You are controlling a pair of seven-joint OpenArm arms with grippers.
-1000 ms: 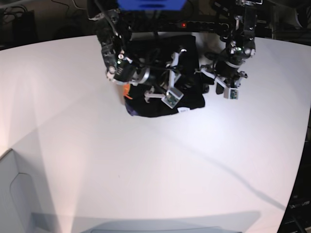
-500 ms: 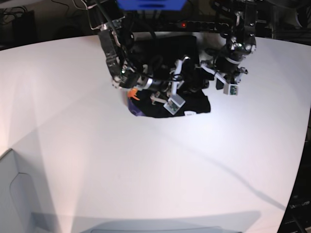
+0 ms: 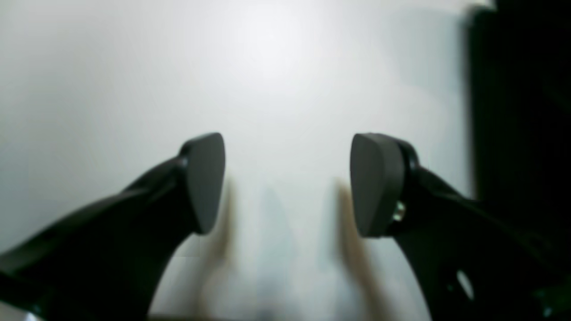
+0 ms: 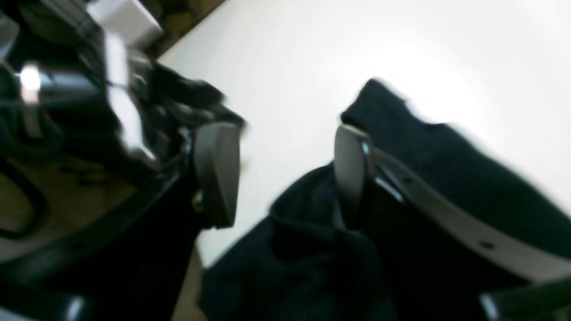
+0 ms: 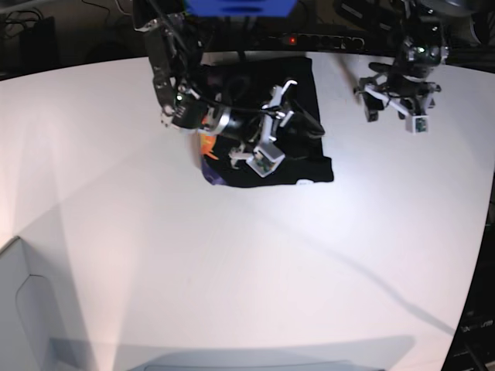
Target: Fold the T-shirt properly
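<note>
The T-shirt (image 5: 267, 127) lies on the white table (image 5: 232, 263) at the far side, about the middle in the base view. It is a black, roughly square bundle. At its near left corner some orange and purple print (image 5: 207, 151) shows, and at its near edge there is a small white label (image 5: 307, 183).

The right tool (image 5: 271, 127) is above the T-shirt, over its middle part. In the right wrist view its two grey pads (image 4: 217, 171) stand clearly apart, with white table seen between them. One finger lies close against a black fold of the T-shirt (image 4: 312, 249), but the cloth is not pinched between the pads, so this tool is open and holds nothing.

The left tool (image 5: 394, 100) is at the far right of the table, well apart from the T-shirt and over bare table. In the left wrist view its two dark pads (image 3: 205, 180) are wide apart with only white table between them; it is open and empty. A dark shape at the right edge of that view is too blurred to name.
</note>
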